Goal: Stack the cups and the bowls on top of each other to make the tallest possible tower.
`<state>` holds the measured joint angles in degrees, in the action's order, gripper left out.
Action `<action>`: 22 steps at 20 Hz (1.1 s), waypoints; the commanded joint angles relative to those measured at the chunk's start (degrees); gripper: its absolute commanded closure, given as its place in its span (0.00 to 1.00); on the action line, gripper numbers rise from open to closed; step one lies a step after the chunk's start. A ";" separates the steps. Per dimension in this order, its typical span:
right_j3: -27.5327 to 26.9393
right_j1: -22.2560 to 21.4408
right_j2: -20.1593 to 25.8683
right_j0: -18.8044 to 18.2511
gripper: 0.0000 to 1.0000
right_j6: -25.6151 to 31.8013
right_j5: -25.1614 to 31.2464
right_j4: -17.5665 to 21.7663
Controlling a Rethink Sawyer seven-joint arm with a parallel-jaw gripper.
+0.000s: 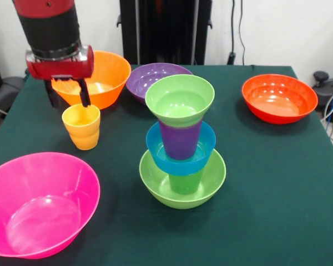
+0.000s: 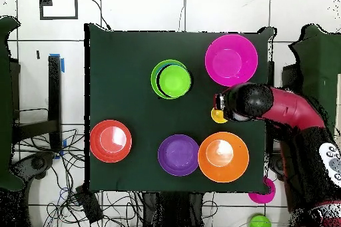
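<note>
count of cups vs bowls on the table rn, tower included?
Cups: 3 – yellow-orange cup, purple cup, green cup.
Bowls: 7 – pink bowl, orange bowl, purple bowl, red-orange bowl, lime-green bowl, blue bowl, small green bowl.
Total: 10

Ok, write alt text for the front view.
A tower of alternating bowls and cups stands mid-table on green cloth. At left, the red gripper hangs over a yellow-orange cup, one finger above its rim. Pink, orange, purple and red-orange bowls sit around.
</note>
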<state>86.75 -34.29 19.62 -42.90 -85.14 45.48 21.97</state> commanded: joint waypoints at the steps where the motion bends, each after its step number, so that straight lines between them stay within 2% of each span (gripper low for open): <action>1: -0.51 6.56 3.45 0.17 0.00 10.40 -8.20 9.80; 11: -1.37 9.21 4.65 -0.60 0.00 8.69 -11.79 12.83; 12: -1.40 9.19 4.44 -0.55 1.00 8.32 -11.62 12.67; 22: -0.94 8.44 3.84 0.40 1.00 7.90 -11.13 13.12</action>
<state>86.34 -28.67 21.40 -43.66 -85.14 35.15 28.82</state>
